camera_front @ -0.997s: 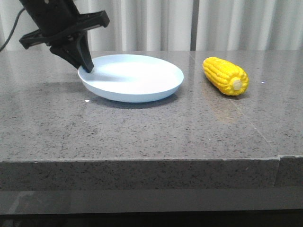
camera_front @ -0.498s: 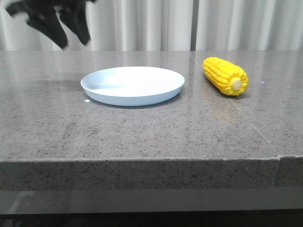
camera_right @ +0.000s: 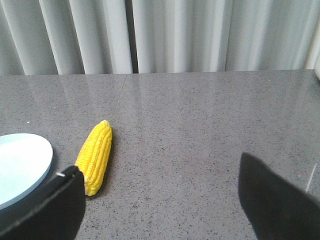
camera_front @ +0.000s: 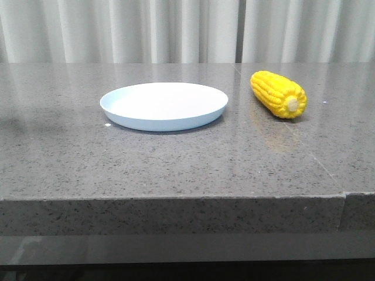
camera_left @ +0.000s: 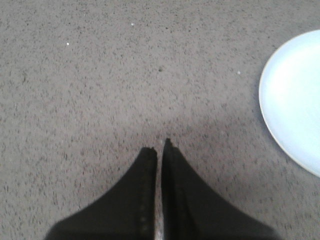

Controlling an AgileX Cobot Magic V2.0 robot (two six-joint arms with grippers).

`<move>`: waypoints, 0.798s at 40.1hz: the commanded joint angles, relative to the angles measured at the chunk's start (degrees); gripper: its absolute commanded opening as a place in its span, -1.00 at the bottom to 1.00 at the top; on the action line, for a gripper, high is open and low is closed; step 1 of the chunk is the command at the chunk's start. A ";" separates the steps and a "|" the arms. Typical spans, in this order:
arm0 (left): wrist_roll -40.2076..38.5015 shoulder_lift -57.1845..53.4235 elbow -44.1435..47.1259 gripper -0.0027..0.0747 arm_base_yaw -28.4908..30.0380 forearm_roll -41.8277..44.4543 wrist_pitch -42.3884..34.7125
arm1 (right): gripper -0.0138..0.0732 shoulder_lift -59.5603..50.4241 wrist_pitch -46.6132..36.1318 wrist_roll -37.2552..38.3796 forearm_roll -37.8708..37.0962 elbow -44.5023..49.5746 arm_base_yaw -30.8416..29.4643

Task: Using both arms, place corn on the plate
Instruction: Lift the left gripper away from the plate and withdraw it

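Observation:
The pale blue-white plate [camera_front: 164, 105] lies flat near the middle of the grey stone table. To its right lies the yellow corn [camera_front: 279, 93], its pale stub end facing the front; nothing touches it. Neither arm shows in the front view. In the left wrist view my left gripper [camera_left: 158, 147] is shut with nothing between its fingers, hanging over bare table with the plate's rim [camera_left: 292, 97] off to one side. My right gripper [camera_right: 157, 172] stands wide open over bare table; the corn [camera_right: 95, 156] lies just beyond one finger, with the plate [camera_right: 22, 167] past it.
The stone table [camera_front: 176, 158] has a front edge close to the camera. Pale curtains [camera_front: 187, 29] hang behind the far edge. A seam in the tabletop [camera_front: 345, 196] runs along the right.
My left gripper let go of the plate's left rim, rose up and left, and has gone out of the front view. The plate settled flat. The corn has not moved.

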 commanded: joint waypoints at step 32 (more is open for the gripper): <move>-0.43 -67.14 48.17 -0.98 -0.45 0.76 -25.80 | 0.80 0.85 -4.54 -0.63 0.32 -2.07 -0.40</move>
